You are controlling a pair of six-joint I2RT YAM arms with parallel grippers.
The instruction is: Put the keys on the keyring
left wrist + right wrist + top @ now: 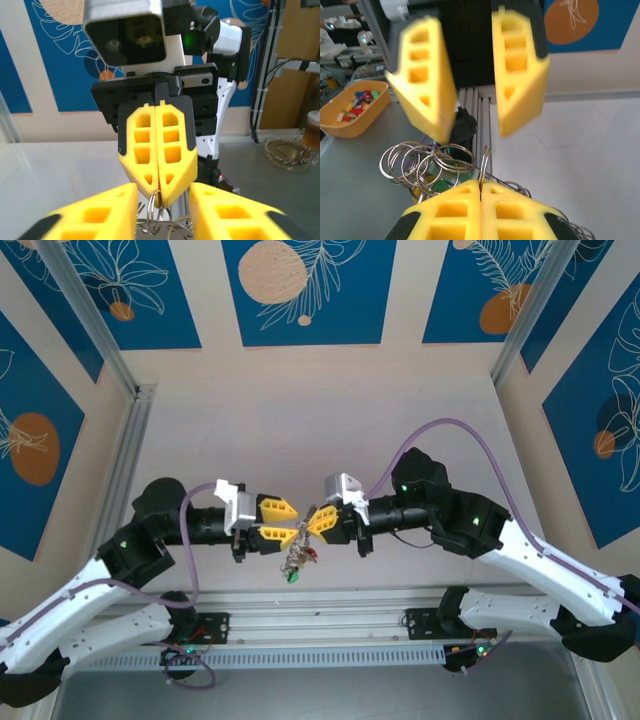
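Note:
My two grippers meet nose to nose above the near middle of the table. The right gripper (309, 528) (481, 186) is shut on a thin grey metal ring, the keyring (484, 162) (150, 205), seen edge-on at its tips. The left gripper (296, 521) (163, 200) stands open, its yellow fingers (427, 80) apart on either side of the right gripper's tip (159, 192), not touching the ring. A bunch of small rings (420, 162) hangs from the keyring. The keys (295, 562) dangle below with red and green heads, one green head (440, 185) showing.
An orange bowl (352, 107) of coloured bits sits off the table's near side. An aluminium rail (320, 625) runs along the near edge between the arm bases. Frame posts (120, 440) stand at the left and right. A glass dish (292, 152) lies far right.

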